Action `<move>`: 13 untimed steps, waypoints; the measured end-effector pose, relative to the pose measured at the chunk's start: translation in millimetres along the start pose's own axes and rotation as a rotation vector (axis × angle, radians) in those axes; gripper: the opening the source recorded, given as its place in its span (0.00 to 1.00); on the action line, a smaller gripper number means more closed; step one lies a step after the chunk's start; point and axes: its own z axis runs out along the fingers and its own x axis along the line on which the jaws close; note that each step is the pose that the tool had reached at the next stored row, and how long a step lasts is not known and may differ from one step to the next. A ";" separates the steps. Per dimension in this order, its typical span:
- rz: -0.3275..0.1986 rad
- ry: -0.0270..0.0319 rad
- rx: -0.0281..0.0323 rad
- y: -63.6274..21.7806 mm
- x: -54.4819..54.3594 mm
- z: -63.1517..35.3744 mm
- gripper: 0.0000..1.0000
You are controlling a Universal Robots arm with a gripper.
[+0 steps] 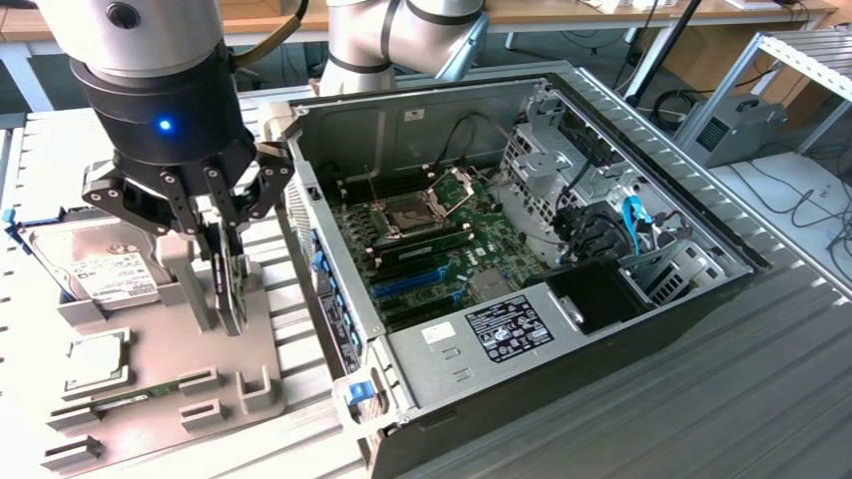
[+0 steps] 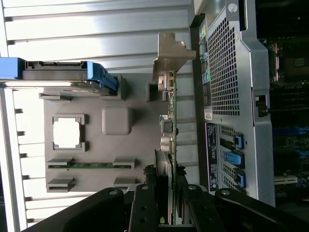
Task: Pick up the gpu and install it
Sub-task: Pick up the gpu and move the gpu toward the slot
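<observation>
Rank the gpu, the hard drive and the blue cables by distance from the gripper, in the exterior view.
1. gpu, directly below the gripper, on the tray.
2. hard drive, toward the exterior view's left.
3. blue cables, inside the case, exterior view's right.

A robotics laboratory is indicated: a robot arm (image 1: 399, 40) is seen at the far side of a ribbed metal table (image 1: 692, 399), on which an opened computer case (image 1: 386, 125) is laid with its motherboard (image 1: 440, 239) exposed. At the exterior view's left, a grey fixture tray (image 1: 160, 359) is fitted with parts, among them a hard drive (image 1: 114, 264) and the gpu (image 1: 233, 284). Wooden desks (image 1: 560, 12), an aluminium frame (image 1: 785, 60) and loose cables (image 1: 812, 205) are seen beyond
</observation>
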 end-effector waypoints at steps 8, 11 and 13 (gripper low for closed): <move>0.000 0.0000 0.0000 0.0 0.0 -1.5 0.26; 0.000 0.0000 0.0000 0.1 0.0 -2.0 0.26; 0.000 0.0000 0.0000 0.1 -0.1 -2.4 0.26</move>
